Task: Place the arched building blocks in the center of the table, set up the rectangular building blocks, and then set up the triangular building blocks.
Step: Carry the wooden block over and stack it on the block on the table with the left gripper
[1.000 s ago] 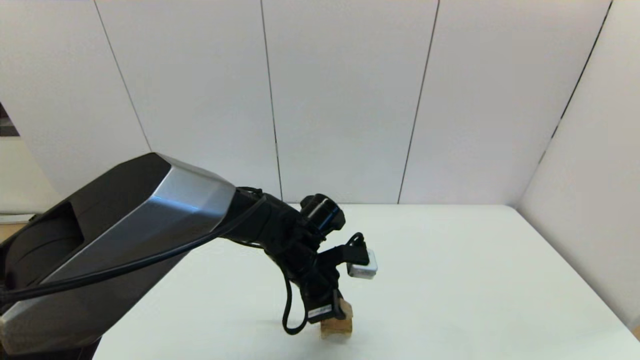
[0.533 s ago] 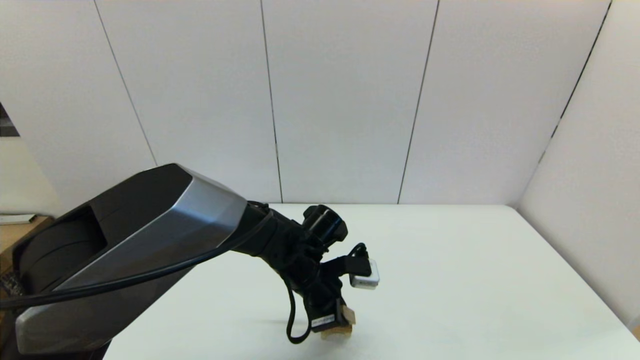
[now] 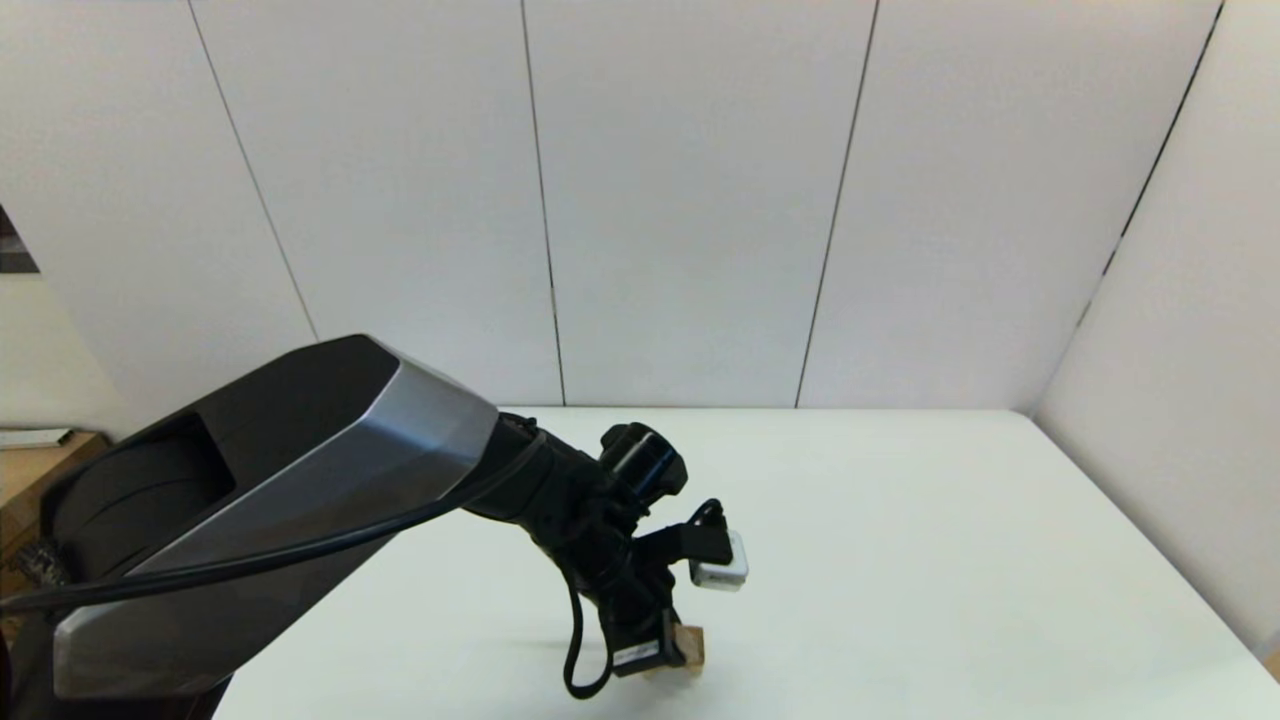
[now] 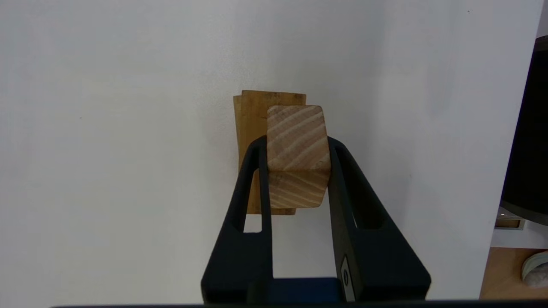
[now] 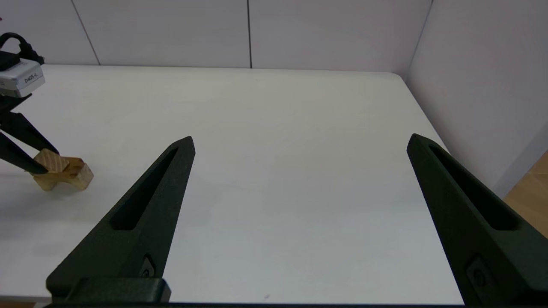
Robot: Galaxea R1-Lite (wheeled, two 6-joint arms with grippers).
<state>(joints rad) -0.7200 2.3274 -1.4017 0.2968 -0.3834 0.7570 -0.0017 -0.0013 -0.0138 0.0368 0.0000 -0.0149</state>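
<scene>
1. Left arm: black-and-silver, reaches in from the robot's left and angles down toward the near middle of the tabletop.
2. Left hand: pointed down over the tabletop, fingers closed against the two opposite sides of the triangular building block. In the head view the hand hides most of the wood beneath it.
3. Triangular building block: light wood with striped grain, peaked ridge running across between the fingers. It sits over the stacked blocks; whether it rests on them or hangs just above cannot be told.
4. Rectangular building block: flat, darker brown slab, seen directly under the triangular block in the left wrist view, with its long edge showing to one side of the fingers.
5. Arched building block: chunky light-wood piece standing on the tabletop at the bottom of the pile, curved notch facing down, seen from the right wrist view. The slab on top of it is hard to separate from it at this range.
6. Tabletop: plain white, rounded corners, white wall panels behind.
7. Right hand: held above the tabletop's right part, well apart from the blocks, fingers spread wide with nothing between them.
</scene>
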